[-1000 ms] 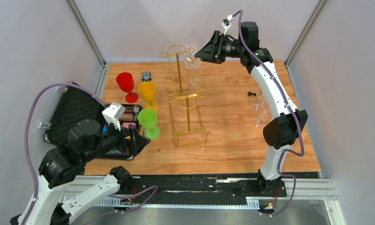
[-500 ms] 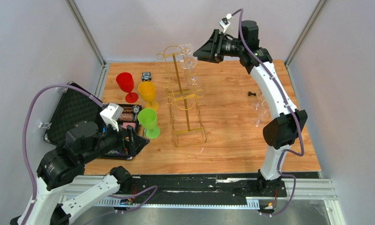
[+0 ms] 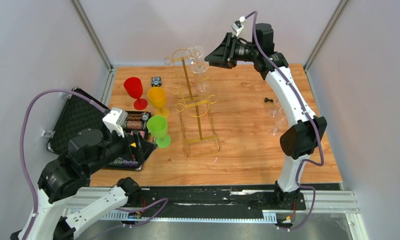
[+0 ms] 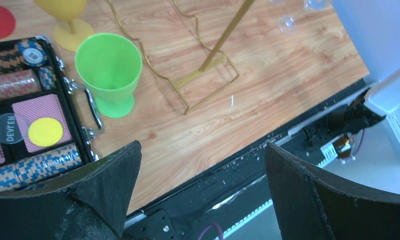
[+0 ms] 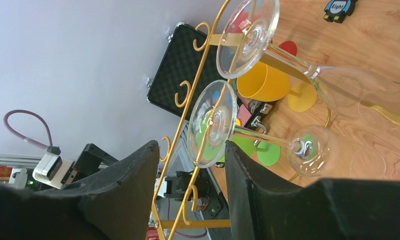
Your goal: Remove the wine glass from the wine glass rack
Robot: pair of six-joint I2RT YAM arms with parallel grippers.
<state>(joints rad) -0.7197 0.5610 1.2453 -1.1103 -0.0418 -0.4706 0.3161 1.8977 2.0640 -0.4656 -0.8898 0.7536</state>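
Hanging, top view: wine glass (image 3: 200, 67) upside down on the upper arm of the wine glass rack (image 3: 200, 122), right gripper (image 3: 214, 54) just beside it.
Left wrist view: left gripper (image 4: 203, 150) left of the rack's base, apart from it, fingers wide apart.
Right wrist view: fingers partly apart astride the glass foot; contact unclear.
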